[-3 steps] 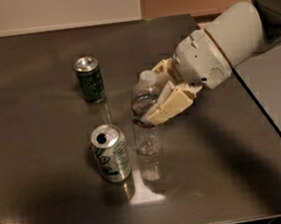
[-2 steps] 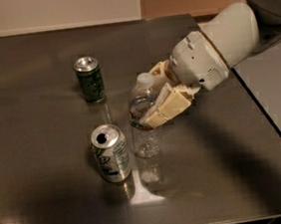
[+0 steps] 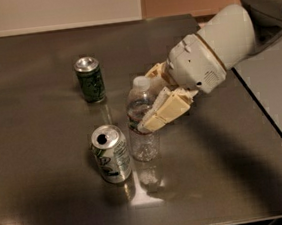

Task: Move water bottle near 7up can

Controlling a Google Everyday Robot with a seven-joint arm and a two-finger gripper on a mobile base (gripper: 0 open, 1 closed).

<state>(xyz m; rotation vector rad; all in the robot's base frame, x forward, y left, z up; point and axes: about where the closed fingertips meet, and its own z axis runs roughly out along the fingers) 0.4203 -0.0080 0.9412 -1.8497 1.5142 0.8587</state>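
The gripper (image 3: 147, 103) is at the middle of the tabletop (image 3: 228, 175), reaching in from about 2 o'clock on the white arm (image 3: 223, 38). Its fingers (image 3: 166, 111) are opening around the upper body of the water bottle (image 3: 143, 134), one in front and one behind. The bottle is upright, and its base is at or just above the surface; I cannot tell which. It sits just beside the 7up can (image 3: 111, 154), at roughly the can's 3 o'clock, with a narrow gap between them. A dark green can (image 3: 90, 79) stands well apart at the 7up can's 12 o'clock.

The placement looks close to done, so the risks lie in the release:

- **Tipping:** the fingers are high on a tall, light bottle. If the base is off the surface or tilted, it could topple toward 9 o'clock and knock the open can over.
- **Dragging:** a finger that catches the soft plastic while pulling back toward 2 o'clock could drag the bottle away.
- **Pushing:** nudging further toward 9 o'clock would shove the can.
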